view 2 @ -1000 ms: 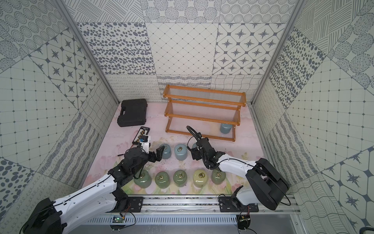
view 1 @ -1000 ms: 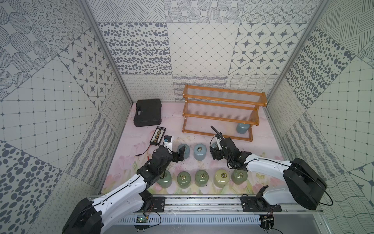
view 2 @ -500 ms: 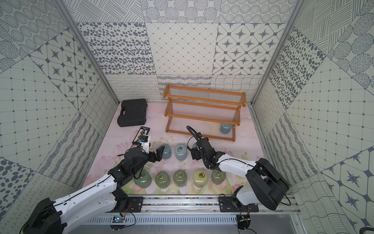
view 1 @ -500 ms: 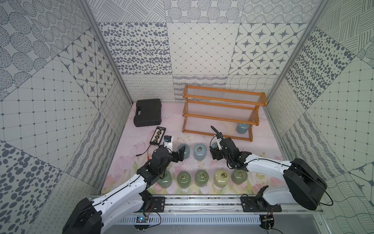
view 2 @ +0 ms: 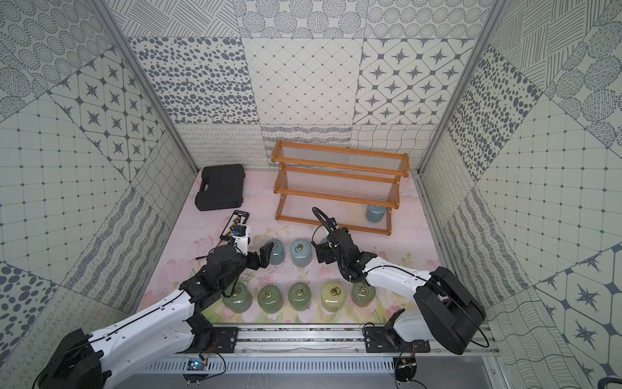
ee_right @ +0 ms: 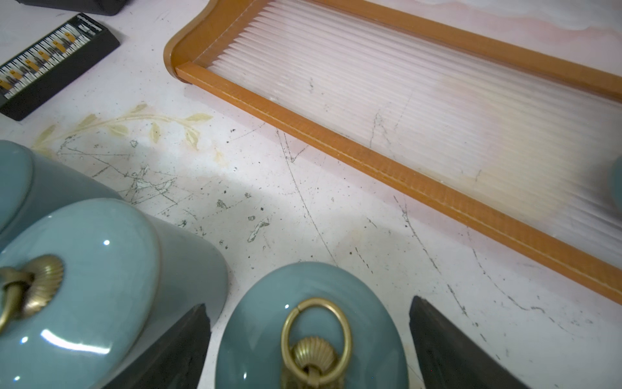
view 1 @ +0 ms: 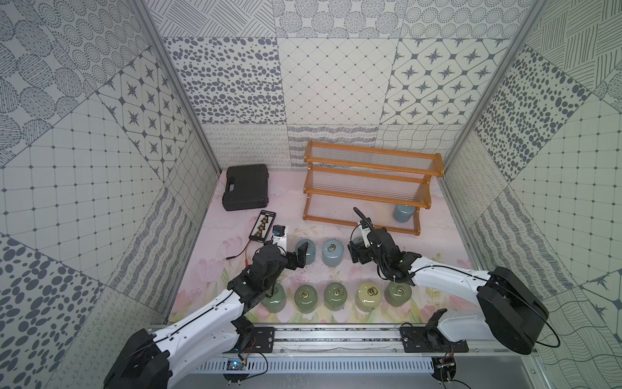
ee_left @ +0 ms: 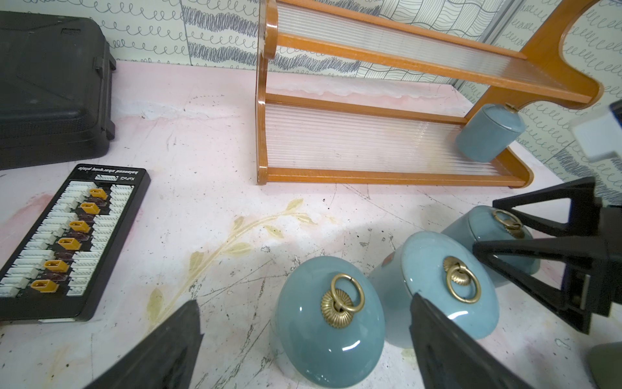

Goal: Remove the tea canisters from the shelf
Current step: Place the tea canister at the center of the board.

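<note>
- Orange-brown wood shelf (view 1: 367,196) with three wire tiers stands at the back of a pink bench (view 1: 437,242), seen from above in both top views
- Its top and middle tiers are bare
- One pale blue canister (view 1: 403,213) sits upright on the bottom tier, at the right end; it is the only one on the shelf
- Eight more canisters stand on the bench in front of the shelf, in two rows, all upright with brass ring handles on their lids
- Back row: three blue canisters, near one another
- Front row, nearest the robot: four green canisters and one cream canister (view 1: 368,296), which is second from the right
- Right gripper (ee_right: 307,303) straddles the right blue canister (ee_right: 313,336) of the back row; its jaws are spread, with a gap on each side of the lid, so it grips nothing
- Left gripper (ee_left: 304,299) is spread wide and empty; the left blue canister (ee_left: 330,323) of the back row shows between its fingers, with no contact that I can see
- Black case (view 1: 246,187) and a small connector board (view 1: 262,226) lie left of the shelf, apart from the canisters
- Progress, as I judge it: eight of nine canisters are off the shelf, so the task is nearly done
- What is left: lifting the last blue canister from the bottom tier and setting it on the bench; it lies nearer the right arm, and the tier above hangs close over its lid
</note>
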{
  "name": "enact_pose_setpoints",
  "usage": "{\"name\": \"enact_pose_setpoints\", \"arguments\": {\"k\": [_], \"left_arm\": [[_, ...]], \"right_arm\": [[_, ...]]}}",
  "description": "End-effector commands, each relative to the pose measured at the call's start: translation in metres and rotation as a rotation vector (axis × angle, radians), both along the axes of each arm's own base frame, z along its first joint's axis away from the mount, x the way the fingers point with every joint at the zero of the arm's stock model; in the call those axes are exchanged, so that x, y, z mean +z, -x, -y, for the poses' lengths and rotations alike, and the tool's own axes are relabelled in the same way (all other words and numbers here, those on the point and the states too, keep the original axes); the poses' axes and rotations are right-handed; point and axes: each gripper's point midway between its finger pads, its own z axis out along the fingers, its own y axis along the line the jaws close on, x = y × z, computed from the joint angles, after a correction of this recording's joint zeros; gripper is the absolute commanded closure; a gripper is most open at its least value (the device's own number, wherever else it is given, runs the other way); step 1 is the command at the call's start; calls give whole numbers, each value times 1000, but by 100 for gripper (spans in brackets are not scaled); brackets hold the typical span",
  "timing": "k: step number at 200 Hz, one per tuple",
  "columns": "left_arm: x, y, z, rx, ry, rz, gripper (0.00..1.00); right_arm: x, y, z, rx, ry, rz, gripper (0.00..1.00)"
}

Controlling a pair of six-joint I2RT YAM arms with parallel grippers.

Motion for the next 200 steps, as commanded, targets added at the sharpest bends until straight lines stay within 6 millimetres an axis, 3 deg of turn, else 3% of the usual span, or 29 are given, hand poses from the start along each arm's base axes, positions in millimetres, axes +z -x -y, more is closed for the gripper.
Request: {"name": "enact_pose_setpoints", "arguments": {"k": [1,54,105,141,200], "left_arm": [[5,-4,-3,17,-14,30,0],[6,-4,-4,17,-22,37,0],[5,-5,-4,18,-28,39,0],[5,-5,-3,16,-25,36,0],[7,-6,-2,14,-23,38,0]], "right_arm": [[27,-7,-4,-14,-44,69,0],[53,-12,10,-61,-48,112,0],[71,-34,55,-189,-33,118,0],[68,-50,92,-280,-16,98,0],[59,-80,135,-380,-11,99,0]]}}
